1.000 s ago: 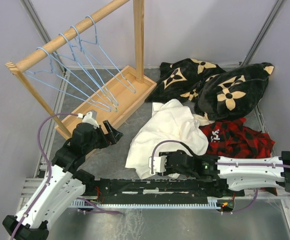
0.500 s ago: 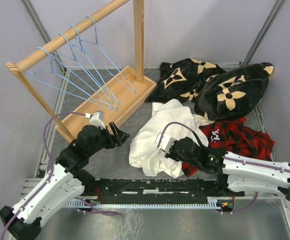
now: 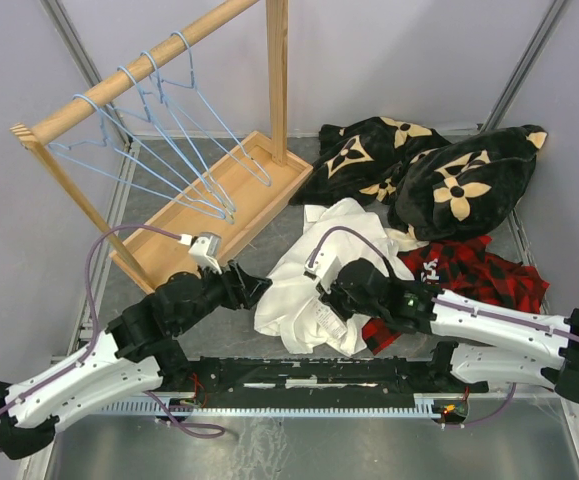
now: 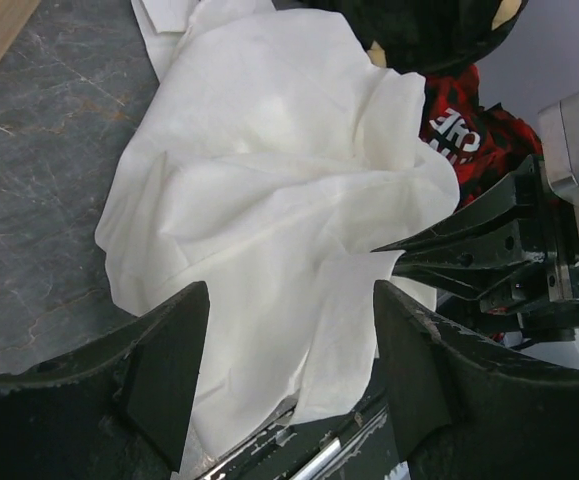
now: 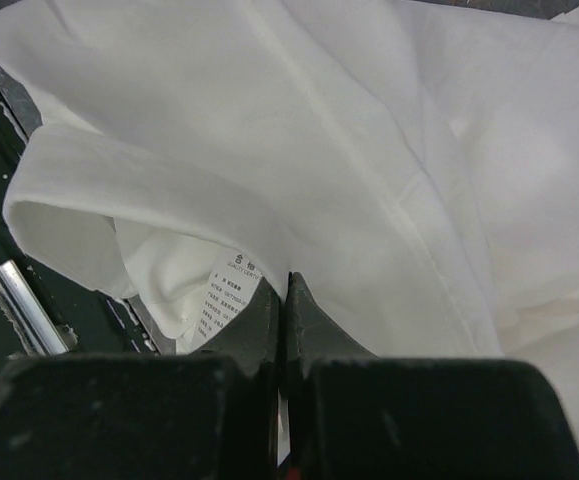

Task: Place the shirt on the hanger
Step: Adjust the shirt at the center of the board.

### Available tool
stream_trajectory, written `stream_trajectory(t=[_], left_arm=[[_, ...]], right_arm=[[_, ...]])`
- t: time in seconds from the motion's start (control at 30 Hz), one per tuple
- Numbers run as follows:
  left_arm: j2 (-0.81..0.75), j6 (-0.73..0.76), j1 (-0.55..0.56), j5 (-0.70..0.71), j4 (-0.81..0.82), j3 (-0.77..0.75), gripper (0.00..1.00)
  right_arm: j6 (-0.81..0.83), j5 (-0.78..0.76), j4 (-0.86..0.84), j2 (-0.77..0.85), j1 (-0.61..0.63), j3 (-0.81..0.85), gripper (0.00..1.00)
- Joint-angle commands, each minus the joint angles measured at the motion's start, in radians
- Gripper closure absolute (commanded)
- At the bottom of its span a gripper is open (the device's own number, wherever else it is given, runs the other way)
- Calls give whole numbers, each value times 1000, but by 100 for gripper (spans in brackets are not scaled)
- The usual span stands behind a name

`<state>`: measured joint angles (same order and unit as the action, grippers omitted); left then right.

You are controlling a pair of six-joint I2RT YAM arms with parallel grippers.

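The cream-white shirt [image 3: 341, 243] lies crumpled on the grey table, in front of the blanket. My right gripper [image 3: 326, 291] is shut on a fold of the shirt [image 5: 369, 130] beside its white care label [image 5: 231, 295], at the shirt's near edge. My left gripper [image 3: 256, 288] is open and empty, just left of the shirt [image 4: 269, 200], with its jaws wide and facing the cloth. The right gripper also shows in the left wrist view [image 4: 499, 250]. Several light-blue wire hangers [image 3: 169, 150] hang on the wooden rail [image 3: 139, 70] at the back left.
The rack's wooden base tray [image 3: 254, 160] lies left of the shirt. A black blanket with tan flowers [image 3: 419, 170] is piled at the back right. A red-and-black plaid garment [image 3: 474, 275] lies right of the shirt and under my right arm.
My right gripper has moved back with the shirt's near edge, bunching the cloth. My left arm has swung right, and its gripper has come up to the shirt's left side.
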<state>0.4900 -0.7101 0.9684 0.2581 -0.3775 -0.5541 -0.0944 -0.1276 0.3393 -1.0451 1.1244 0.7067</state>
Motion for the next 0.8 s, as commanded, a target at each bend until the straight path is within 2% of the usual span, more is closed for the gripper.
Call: stream_trajectory(t=[0.0,0.27,0.53,0.77], left_arm=[[76,99,40,69,74,-12,27],[210,183,222,223,97,-77,27],[270,179,375,335,96,-109,26],[370,131,441,446,39,-130,26]], right_arm=[[-112,25,-22,-43,-25,82,100],[-191,24,-14,-123,-84,168,100],[-211,56,-10,-194,-117,203,100],[-232,84,-19,-177,-139,196,100]])
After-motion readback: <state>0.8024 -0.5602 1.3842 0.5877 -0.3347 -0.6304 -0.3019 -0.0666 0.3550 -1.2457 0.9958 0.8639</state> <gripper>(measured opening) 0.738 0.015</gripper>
